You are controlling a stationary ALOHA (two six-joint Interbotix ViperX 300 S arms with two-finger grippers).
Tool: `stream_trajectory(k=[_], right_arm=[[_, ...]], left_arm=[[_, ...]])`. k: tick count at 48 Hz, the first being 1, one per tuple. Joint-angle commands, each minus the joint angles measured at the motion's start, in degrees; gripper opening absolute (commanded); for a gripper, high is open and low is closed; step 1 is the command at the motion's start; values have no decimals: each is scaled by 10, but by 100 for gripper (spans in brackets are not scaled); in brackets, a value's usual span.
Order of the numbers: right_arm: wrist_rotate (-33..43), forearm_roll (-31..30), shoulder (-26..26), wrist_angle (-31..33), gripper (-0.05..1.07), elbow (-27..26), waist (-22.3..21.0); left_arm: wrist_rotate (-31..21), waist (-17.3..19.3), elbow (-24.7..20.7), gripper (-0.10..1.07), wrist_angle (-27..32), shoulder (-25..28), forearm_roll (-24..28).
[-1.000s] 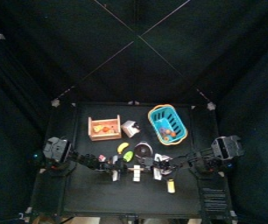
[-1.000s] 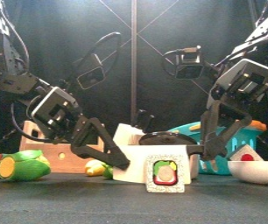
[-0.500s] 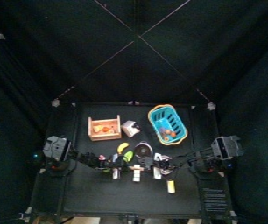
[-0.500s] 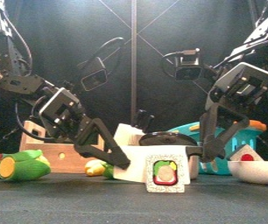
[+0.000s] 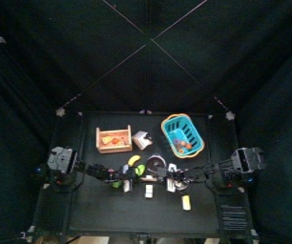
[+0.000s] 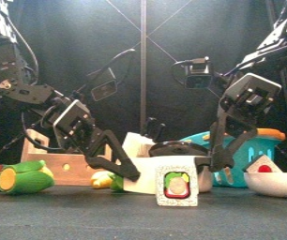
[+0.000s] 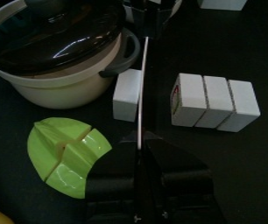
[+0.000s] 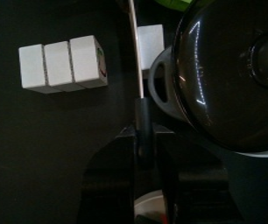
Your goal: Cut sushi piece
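Knife (image 7: 144, 96) clenched in left jaws splits sushi roll (image 7: 204, 101) (right jaws' state: cannot tell).

The sushi roll (image 7: 204, 101) lies on the table (image 7: 242, 184) with one slice (image 7: 127, 94) already parted from it. In that narrow gap stands a thin blade (image 7: 144, 96), so nothing wider gets through. Hard against the slice sits the lidded pot (image 7: 57, 52), walling off that side. A green wedge (image 7: 68, 153) lies near the pot. On the roll's far side the table lies bare. Behind, the wooden crate (image 5: 113, 140) and blue basket (image 5: 182, 134) stand well apart, with a white knife block between them.
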Motion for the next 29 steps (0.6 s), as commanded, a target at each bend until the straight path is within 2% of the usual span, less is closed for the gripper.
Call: stream_trajectory(k=[1,29], right_arm=[[-1,1,-26,-5,48,-13,14],[-7,-6,-41,-4,48,-15,28]], left_arm=[[0,-4,-22,43,-4,-33,4],[0,-6,-23,43,-4,-40,18]])
